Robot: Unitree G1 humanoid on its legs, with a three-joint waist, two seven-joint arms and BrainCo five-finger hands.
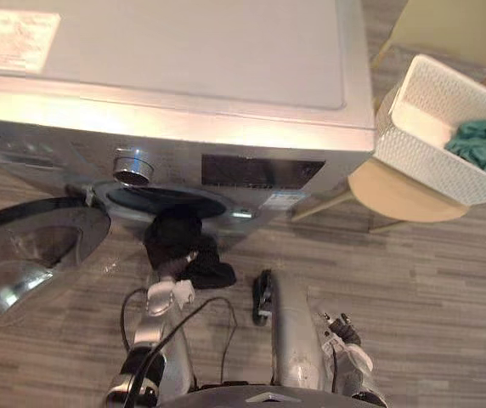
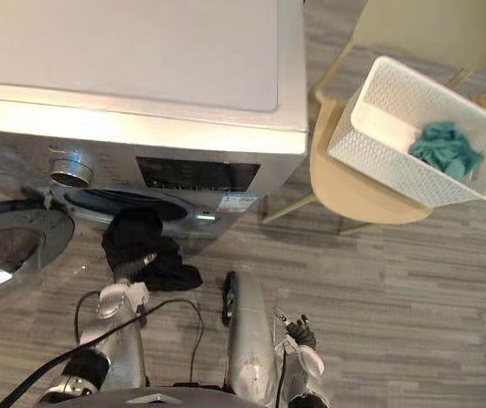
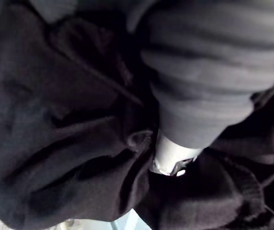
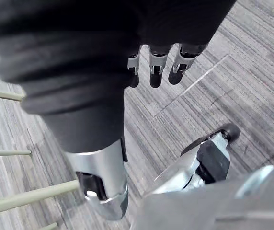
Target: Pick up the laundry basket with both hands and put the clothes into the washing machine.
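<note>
Well, the move ahead turns on my left robot hand [image 3: 173,154] and the drum mouth [image 1: 166,201] in the washer's front. That hand is up at the lower edge of the mouth, buried in a black garment [image 1: 179,242], and the opening lies straight beyond it, into the washer. The garment bunches at the mouth and trails down and away from the washer's front, so its long axis runs out of the opening and not across it. I judge that a push forward would carry it in. The left robot hand is nearly shut, gripping the garment. The washer's door [image 1: 31,251] stands swung open to the left of the mouth, clear of that path.

My right robot hand [image 4: 154,64] hangs low over the floor [image 4: 233,86] in front of the washer, loosely spread and holding nothing. It is the nearer one to the basket [image 1: 430,151], which sits on a chair [image 1: 400,194] just beside the washer's right side, well apart from both hands, with a teal cloth [image 1: 481,146] left in it.

The eye views show the mouth, the door and the basket together. The left wrist view shows dark folds pressed round the hand, and the right wrist view shows that its palm is bare.
</note>
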